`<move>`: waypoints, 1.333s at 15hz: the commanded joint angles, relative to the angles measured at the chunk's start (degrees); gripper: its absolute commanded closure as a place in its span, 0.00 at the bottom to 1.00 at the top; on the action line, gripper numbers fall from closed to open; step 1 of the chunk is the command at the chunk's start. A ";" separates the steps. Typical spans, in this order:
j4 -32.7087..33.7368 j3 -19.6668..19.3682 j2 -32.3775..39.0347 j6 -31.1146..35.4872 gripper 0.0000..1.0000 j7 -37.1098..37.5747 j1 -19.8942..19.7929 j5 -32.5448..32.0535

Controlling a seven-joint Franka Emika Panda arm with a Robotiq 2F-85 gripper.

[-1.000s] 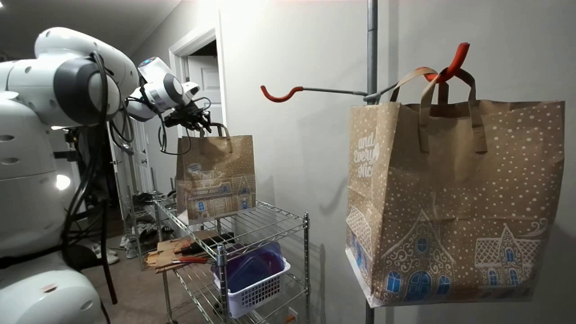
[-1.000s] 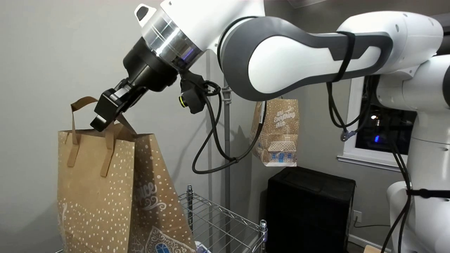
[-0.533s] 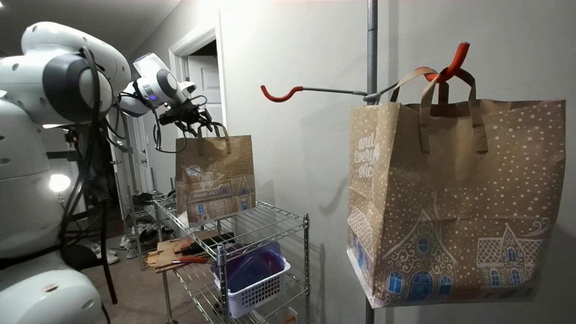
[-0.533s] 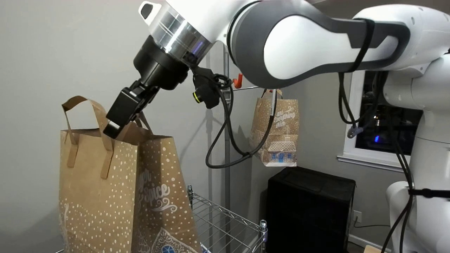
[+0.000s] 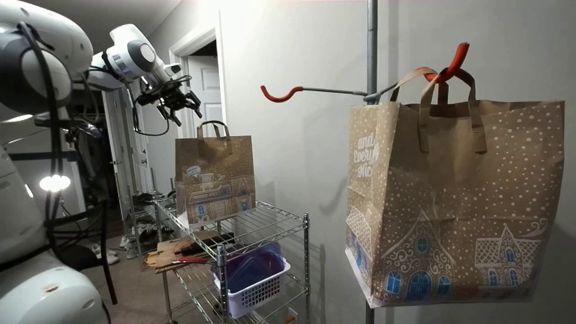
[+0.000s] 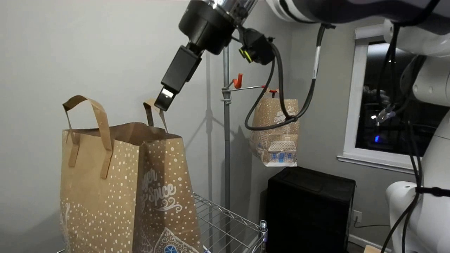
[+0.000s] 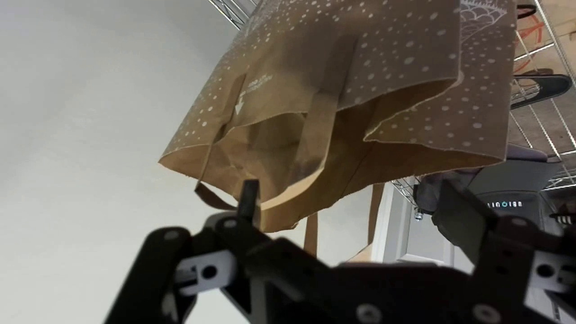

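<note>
At the left, the cable [image 6: 290, 119] looped below the wrist [image 5: 135, 51] seems the first worry: swung low, it might snag on whatever stands beneath and drag it along. Next is the hand [image 5: 189, 119], its fingers [image 7: 248, 198] spread wide with nothing gripped, just beside the nearer handle [image 7: 318, 130] of the paper bag [image 5: 216, 180]; whether a fingertip touches that strap cannot be told. If one hooked it, the bag could tip, since it looks light and stands upright on the wire shelf [image 5: 288, 216] with a loose, creased mouth. Tugged far enough, it might fall past the white basket [image 5: 258, 294] below. Farther right, a wide sweep could strike the red hook [image 5: 281, 96] on the pole [image 5: 372, 54], or the hanging bag [image 5: 454, 202] beyond it.

The arm [image 5: 58, 36] climbs from its base at the left edge, stretches rightward near the top, then bends down at the wrist, so the hand points obliquely downward, higher than the paper bag's rim and close to its handles.
</note>
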 commanded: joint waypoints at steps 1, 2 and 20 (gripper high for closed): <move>-0.84 -1.44 -4.93 -4.37 0.00 -4.57 -1.17 2.99; -1.75 -2.34 -6.73 -5.61 0.00 -6.71 -1.27 3.25; -18.44 -35.57 -33.30 -5.68 0.00 -31.35 -17.29 -1.62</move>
